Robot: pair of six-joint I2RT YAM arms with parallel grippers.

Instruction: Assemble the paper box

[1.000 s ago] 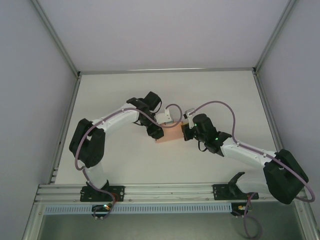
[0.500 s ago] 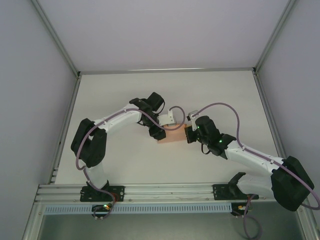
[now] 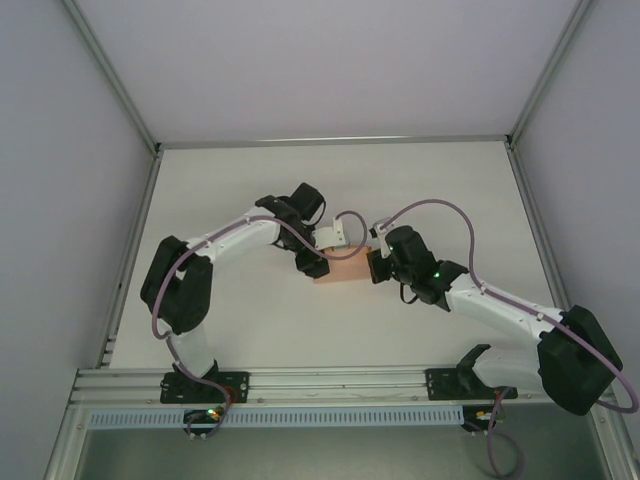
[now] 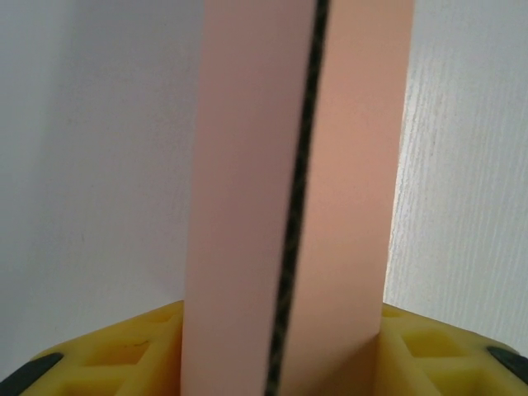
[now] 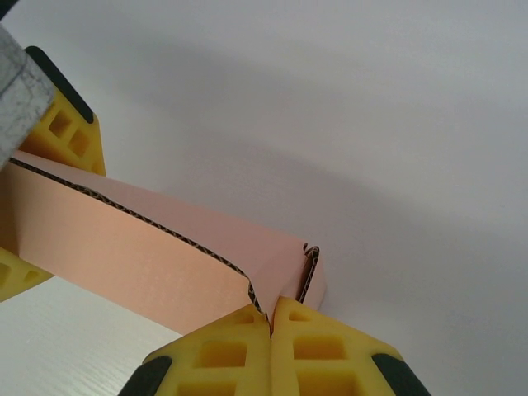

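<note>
paper box [image 3: 342, 270]: walls folded up, not yet finished | right pincer [image 5: 271, 326]: pinched tight on its corner | left pincer [image 4: 285, 355]: straddles its wall, grip unclear

The right end effector [image 3: 373, 266], pinched on the paper box [image 3: 342, 270], first slides away from the left end effector [image 3: 317, 264] and is now drawn partly back toward it, the box travelling with it. The right arm's elbow sits further out behind its end effector than a second ago. The left end effector follows the box slightly, then returns.
</note>
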